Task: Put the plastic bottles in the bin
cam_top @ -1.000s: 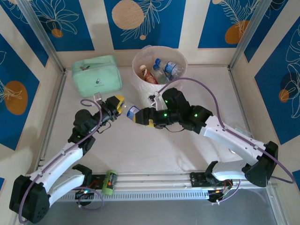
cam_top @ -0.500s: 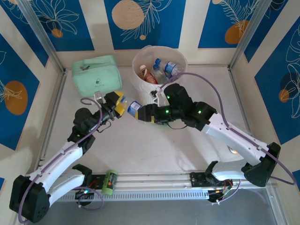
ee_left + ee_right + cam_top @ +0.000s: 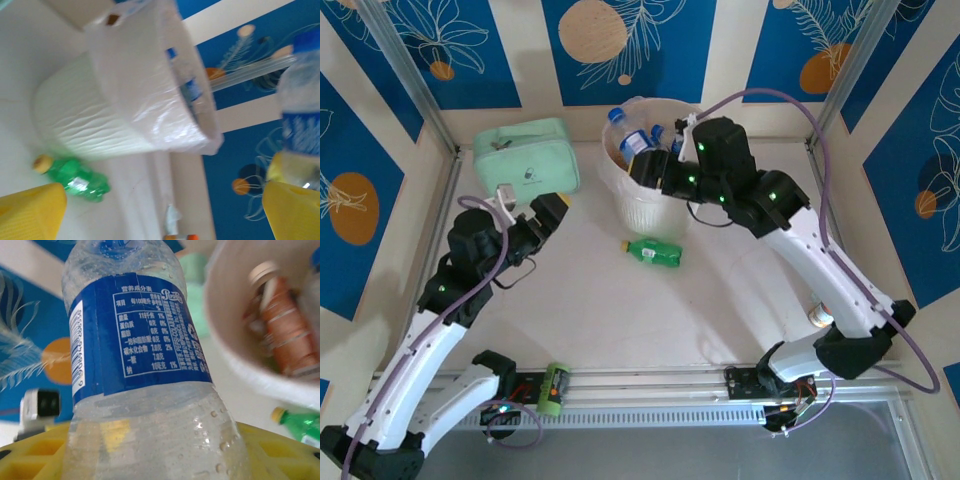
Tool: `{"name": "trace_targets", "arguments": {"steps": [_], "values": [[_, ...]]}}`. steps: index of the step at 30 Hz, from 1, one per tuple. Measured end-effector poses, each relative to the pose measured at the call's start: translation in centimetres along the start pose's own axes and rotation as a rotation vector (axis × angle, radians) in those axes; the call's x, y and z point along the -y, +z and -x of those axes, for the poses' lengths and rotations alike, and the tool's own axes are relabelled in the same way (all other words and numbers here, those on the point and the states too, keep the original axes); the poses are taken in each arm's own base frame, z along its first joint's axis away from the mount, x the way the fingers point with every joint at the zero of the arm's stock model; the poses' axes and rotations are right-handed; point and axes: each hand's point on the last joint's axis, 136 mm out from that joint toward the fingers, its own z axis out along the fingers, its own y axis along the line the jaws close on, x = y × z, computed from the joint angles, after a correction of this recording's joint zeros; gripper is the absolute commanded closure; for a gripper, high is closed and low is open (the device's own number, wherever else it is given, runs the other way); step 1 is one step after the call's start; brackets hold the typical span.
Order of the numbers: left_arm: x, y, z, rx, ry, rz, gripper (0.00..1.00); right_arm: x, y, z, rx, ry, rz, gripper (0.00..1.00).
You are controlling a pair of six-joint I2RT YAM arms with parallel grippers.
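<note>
Lifting the blue-labelled clear bottle away from the mid-table handover, the right gripper clamps it above the rim of the bin. The left gripper has let go, jaws wide, and drawn back. A green bottle lies on the table beside the bin.

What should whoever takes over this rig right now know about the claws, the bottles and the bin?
Left claw: open and empty, near the mint pouch.
Right claw: shut on a clear blue-labelled bottle, held above the bin at its rim.
Done: several bottles lie inside the bin, a brown bottle among them.
Left: drop the held bottle in, then fetch the green bottle lying on the table in front of the bin.
</note>
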Motion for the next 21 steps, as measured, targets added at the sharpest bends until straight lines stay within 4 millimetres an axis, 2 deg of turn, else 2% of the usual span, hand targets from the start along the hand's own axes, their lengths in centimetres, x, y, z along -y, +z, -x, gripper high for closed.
{"name": "trace_targets", "arguments": {"steps": [4,9,12,15,21], "values": [[-2.9,0.1,-1.2,-0.036,0.01,0.103,0.0,3.0,2.4,1.8,0.029,0.036,-0.117,0.4],[-3.8,-0.3,-1.5,-0.041,0.035,0.142,0.0,6.1,5.3,3.1,0.037,0.096,-0.231,0.39],[-4.0,-0.5,-1.5,-0.043,0.048,0.151,0.0,6.8,6.7,3.9,0.038,0.116,-0.26,0.36],[-4.2,-0.5,-1.6,-0.043,0.055,0.159,0.0,6.8,8.1,5.0,0.04,0.131,-0.27,0.19],[-4.5,-0.5,-1.7,-0.049,0.07,0.171,0.0,6.4,10.0,5.6,0.023,0.109,-0.286,0.16]]}}
